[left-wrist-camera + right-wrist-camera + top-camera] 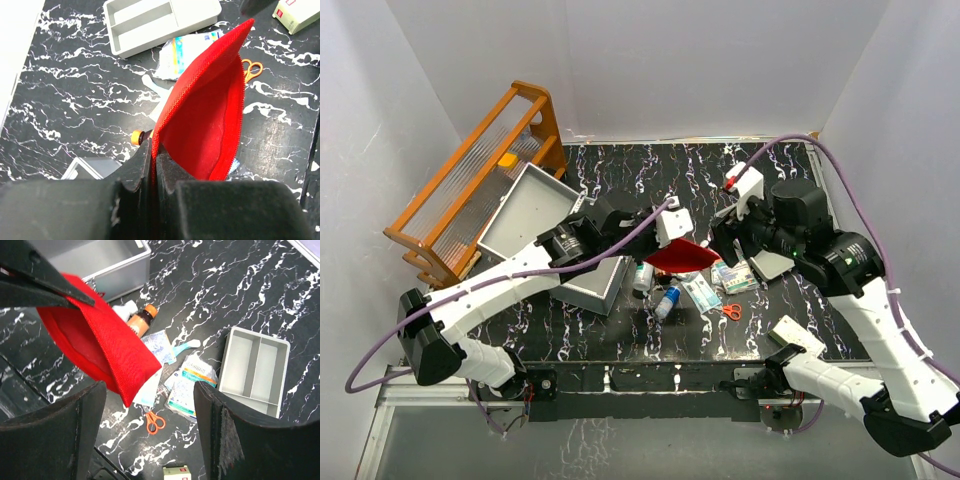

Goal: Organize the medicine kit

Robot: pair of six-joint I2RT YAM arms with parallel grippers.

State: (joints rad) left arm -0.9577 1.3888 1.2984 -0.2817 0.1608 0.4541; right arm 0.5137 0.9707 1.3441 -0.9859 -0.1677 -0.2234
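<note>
No legible text or labels.

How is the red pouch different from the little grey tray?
The red pouch is soft cloth with a zip; the grey tray is hard, with a wall down its middle. The pouch hangs in the air, pinched by the left gripper; the tray lies flat on the table. Both are open, and nothing shows inside either.

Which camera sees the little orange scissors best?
The right wrist view: the orange scissors lie whole and unblocked on the table. In the left wrist view, the red pouch hides all but their handles. The top view shows them whole but tiny.
</note>
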